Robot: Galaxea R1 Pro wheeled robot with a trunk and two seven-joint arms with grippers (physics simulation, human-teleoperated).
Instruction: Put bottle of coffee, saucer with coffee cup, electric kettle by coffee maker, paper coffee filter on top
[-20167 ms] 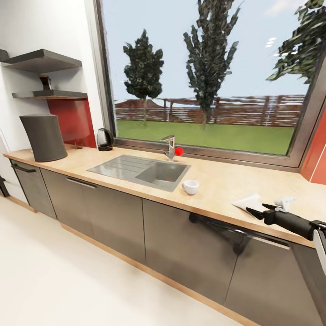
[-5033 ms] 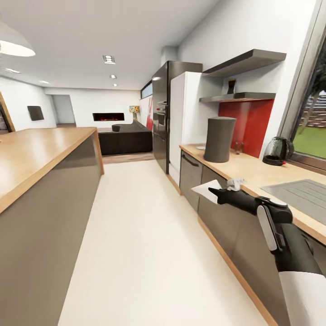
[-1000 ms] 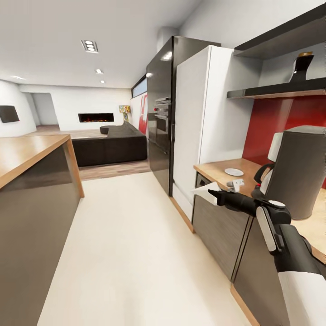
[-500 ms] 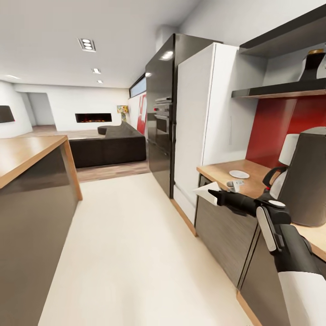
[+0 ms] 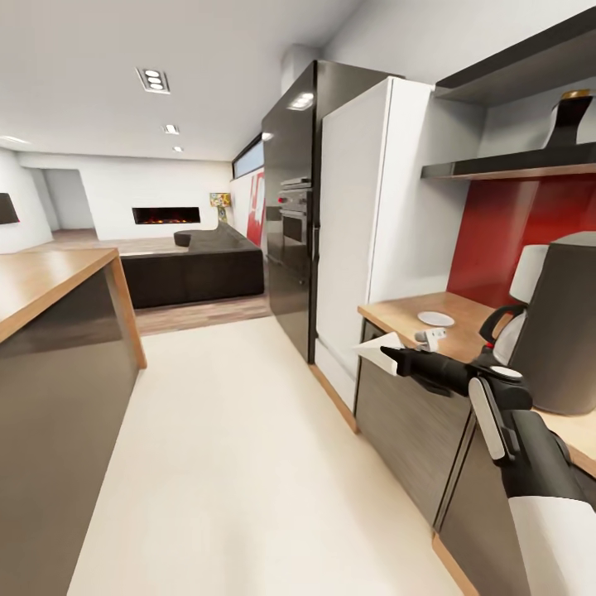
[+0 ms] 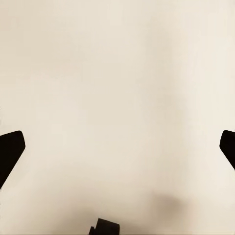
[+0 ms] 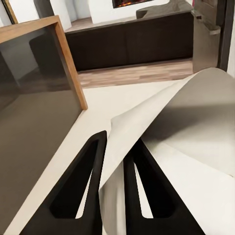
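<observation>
Your right end effector (image 5: 389, 354) pinches the filter (image 7: 161, 142) just short of the tabletop (image 5: 414, 313), so you're mid-carry and next should lift it over the coffee maker (image 5: 567, 331).

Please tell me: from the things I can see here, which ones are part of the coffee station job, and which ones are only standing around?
Part of the job:
- paper coffee filter, pinched in the right gripper
- coffee maker on the countertop
- saucer on the same countertop
- bottle of coffee on the shelf

Only standing around:
- fridge
- oven
- sofa
- fireplace
</observation>
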